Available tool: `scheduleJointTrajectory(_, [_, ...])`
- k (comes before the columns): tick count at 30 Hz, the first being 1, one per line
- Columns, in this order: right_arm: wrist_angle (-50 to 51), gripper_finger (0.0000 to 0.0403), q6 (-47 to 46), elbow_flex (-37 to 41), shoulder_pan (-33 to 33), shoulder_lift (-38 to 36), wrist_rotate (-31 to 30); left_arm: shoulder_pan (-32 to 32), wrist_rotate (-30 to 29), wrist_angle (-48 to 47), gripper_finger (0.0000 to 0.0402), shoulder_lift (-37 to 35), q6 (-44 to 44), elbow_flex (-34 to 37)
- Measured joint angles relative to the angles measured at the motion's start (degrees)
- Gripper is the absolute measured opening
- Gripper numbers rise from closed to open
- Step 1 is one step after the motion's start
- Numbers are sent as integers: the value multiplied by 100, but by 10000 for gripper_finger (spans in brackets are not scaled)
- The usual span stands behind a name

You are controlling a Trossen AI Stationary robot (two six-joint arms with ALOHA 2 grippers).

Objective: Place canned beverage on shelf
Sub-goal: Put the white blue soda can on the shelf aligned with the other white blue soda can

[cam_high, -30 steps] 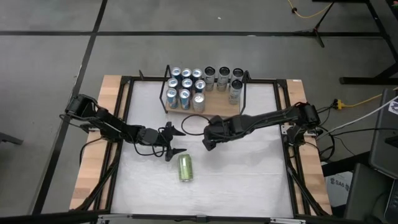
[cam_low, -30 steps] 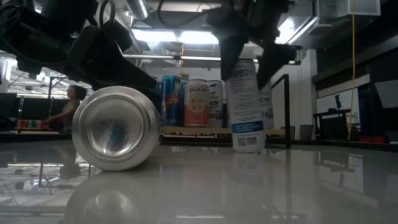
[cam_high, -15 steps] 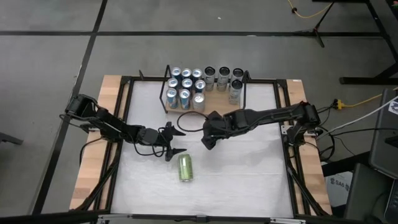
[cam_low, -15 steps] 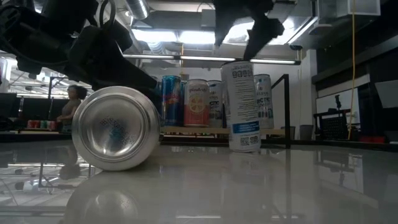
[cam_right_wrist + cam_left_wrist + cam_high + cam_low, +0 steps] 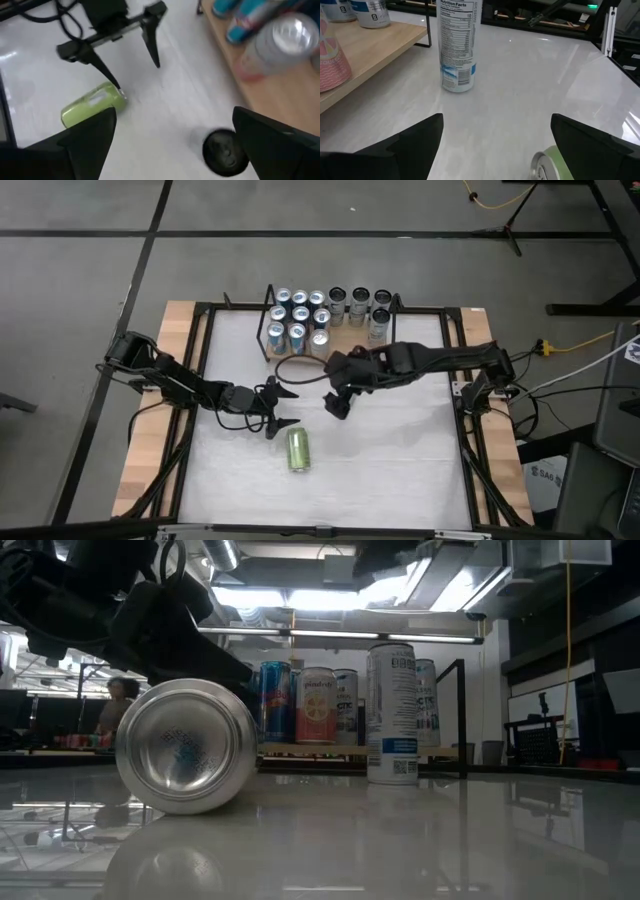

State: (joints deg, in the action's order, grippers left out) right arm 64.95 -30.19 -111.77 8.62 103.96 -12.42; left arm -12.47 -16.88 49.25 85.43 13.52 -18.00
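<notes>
1. Nearest in the low view, the green can (image 5: 298, 449) lies on its side on the bench (image 5: 400, 470), unmoved. The left tool (image 5: 279, 409) waits just beside its end, fingers spread wide, holding nothing.
2. Mid-bench, the white can (image 5: 392, 714) stands upright and alone. The right tool (image 5: 170, 150) has let go and lifted clear over the last second, jaws fully open, empty.
3. Farthest, the shelf (image 5: 345, 348) carries its rows of cans. The white can stands just in front, not yet on the board.
</notes>
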Motion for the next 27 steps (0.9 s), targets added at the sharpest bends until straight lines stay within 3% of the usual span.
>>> scheduleJointTrajectory(6, [-6,388,1357,-209,0,0,1,0,0,0,364,0,0,0])
scheduleJointTrajectory(16, [431,388,4709,-222,-28,0,5,2,-52,0,364,0,0,0])
scheduleJointTrajectory(27, [1007,388,6067,-222,-541,3,1151,2,-105,2,364,0,302,0])
